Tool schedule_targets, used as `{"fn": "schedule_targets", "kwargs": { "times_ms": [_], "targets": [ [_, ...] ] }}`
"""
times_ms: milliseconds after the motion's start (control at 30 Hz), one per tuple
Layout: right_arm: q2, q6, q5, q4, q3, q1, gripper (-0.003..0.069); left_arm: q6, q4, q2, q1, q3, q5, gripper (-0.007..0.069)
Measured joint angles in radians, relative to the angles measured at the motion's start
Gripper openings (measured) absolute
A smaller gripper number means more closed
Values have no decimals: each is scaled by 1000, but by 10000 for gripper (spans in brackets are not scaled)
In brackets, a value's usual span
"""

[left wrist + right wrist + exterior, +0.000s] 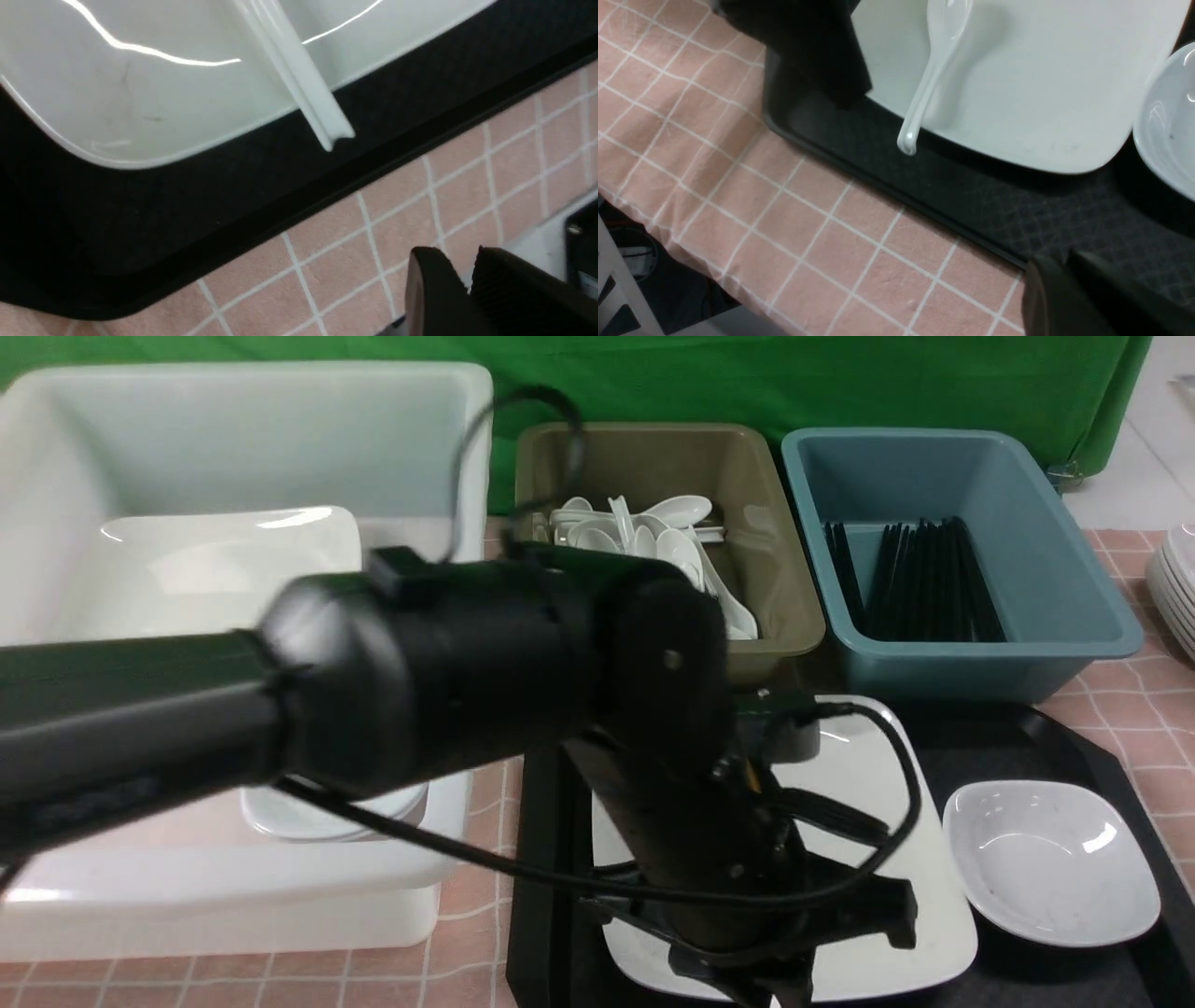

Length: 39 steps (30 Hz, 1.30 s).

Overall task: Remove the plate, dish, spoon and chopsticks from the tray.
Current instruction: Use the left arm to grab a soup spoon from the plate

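**A:** On the tray [971, 747], what lay there?
**B:** One plate [868, 775]. One spoon [938, 70] rested on it, handle past the rim. One dish [1050, 859] sat beside.
**A:** And the three tubs?
**B:** The olive tub [653, 457] held heaped white spoons [653, 532], the blue tub [934, 476] black chopsticks [920, 579], and the white tub [233, 448] crockery.
**A:** The hands?
**B:** The left hand [460, 254] was slightly parted and empty. Of the right hand [1057, 261] I couldn't tell.

staged lab: green backdrop [840, 378], cutlery tubs [653, 457]

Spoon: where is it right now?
In the right wrist view the spoon lies on the plate, away from the dish, handle overhanging the plate's edge above the tray. The front view hides it behind the left arm.
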<state>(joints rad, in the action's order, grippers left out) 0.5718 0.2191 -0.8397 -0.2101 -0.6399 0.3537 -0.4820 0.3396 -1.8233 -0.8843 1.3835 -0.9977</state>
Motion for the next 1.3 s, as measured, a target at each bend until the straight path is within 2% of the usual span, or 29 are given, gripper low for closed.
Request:
{"fn": "schedule_targets", "kwargs": {
  "times_ms": [167, 233, 267, 367, 600, 767, 833, 900, 933, 1000, 1033, 1300],
  "targets": [
    [0, -2, 2, 0, 0, 0, 110, -113, -91, -111, -6, 76, -54, 225],
    [0, -3, 2, 0, 0, 0, 113, -153, -113, -142, -6, 84, -21, 292],
    [0, -3, 2, 0, 0, 0, 113, -154, -115, -144, -6, 84, -18, 292],
    [0, -5, 2, 0, 0, 0, 120, -185, -141, -169, -6, 87, 56, 358],
    [0, -8, 2, 0, 0, 0, 124, -213, -173, -218, -6, 87, 107, 385],
    [0, -8, 2, 0, 0, 0, 129, -228, -181, -233, -6, 92, 121, 364],
    [0, -8, 2, 0, 0, 0, 132, -234, -183, -236, -6, 94, 124, 330],
    [0, -8, 2, 0, 0, 0, 134, -235, -185, -237, -6, 94, 120, 258],
    [0, -8, 2, 0, 0, 0, 134, -235, -187, -237, -6, 94, 119, 249],
    [0, -10, 2, 0, 0, 0, 140, -235, -223, -236, -6, 94, 107, 109],
    [0, -13, 2, 0, 0, 0, 140, -234, -234, -233, -6, 94, 104, 90],
    [0, -16, 2, 0, 0, 0, 151, -227, -346, -111, 6, 152, 35, 92]
  ]
}}
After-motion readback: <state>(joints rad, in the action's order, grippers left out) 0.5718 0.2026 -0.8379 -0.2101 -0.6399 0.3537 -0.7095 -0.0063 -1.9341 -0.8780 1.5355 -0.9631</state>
